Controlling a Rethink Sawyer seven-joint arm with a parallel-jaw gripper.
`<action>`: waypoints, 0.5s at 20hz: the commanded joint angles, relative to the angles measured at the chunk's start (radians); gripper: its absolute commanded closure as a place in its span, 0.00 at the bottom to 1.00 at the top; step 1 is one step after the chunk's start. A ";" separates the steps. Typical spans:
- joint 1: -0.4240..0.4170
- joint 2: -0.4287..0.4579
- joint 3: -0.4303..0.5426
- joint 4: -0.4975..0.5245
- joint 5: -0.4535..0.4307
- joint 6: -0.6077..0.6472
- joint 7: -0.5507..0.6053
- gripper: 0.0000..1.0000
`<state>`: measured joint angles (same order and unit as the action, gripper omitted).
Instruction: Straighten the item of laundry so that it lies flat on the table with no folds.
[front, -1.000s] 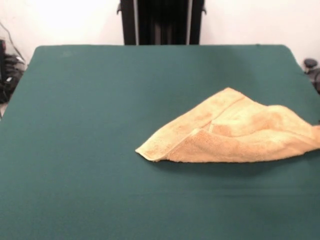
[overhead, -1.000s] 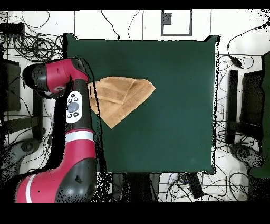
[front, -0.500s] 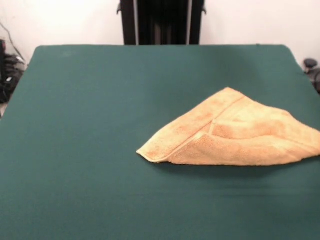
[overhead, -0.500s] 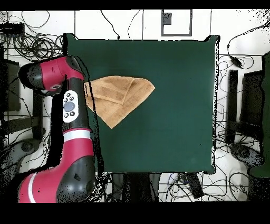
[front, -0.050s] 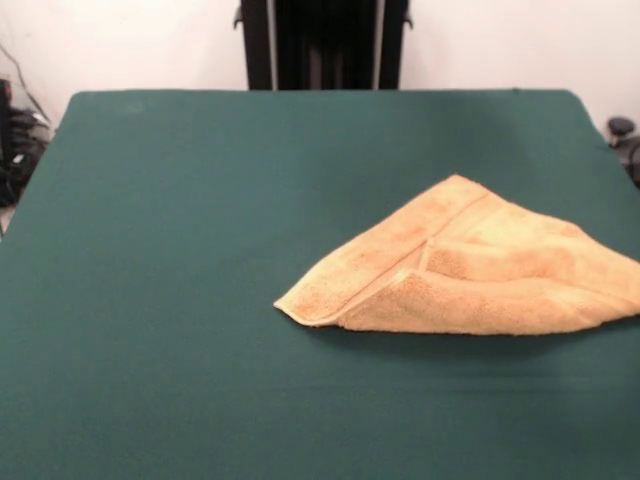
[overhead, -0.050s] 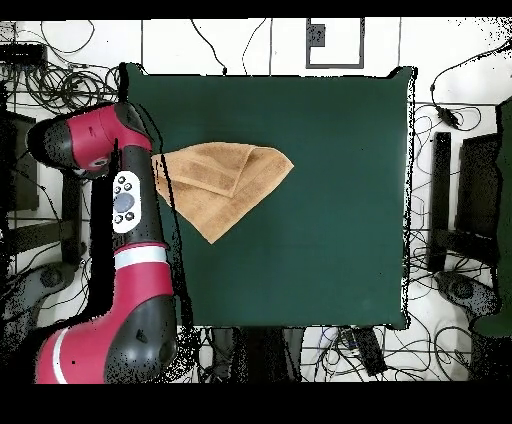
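The towel (front, -0.050s: 470, 270) lies on the table (front, -0.050s: 200, 250), folded over itself, not flat. In the front view it sits right of the middle, its right end near the table's right edge. One folded layer lies on top of the lower one. In the overhead view the towel (overhead, -0.050s: 225, 183) is at the table's left side — the robot arm (overhead, -0.050s: 125, 200) stands just beside it, over the left edge.

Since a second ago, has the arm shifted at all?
Yes. In the overhead view the arm has swung off the table, toward its left edge, uncovering more of the towel, which is folded.
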<state>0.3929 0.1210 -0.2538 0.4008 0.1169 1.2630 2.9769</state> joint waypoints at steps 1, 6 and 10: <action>0.034 0.008 -0.007 0.012 0.040 0.078 0.332 1.00; 0.021 -0.056 0.005 0.073 0.056 0.094 0.290 1.00; 0.002 -0.112 0.002 0.106 0.064 0.158 0.216 1.00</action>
<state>0.3948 0.1124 -0.2687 0.3921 0.1297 1.2826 2.9832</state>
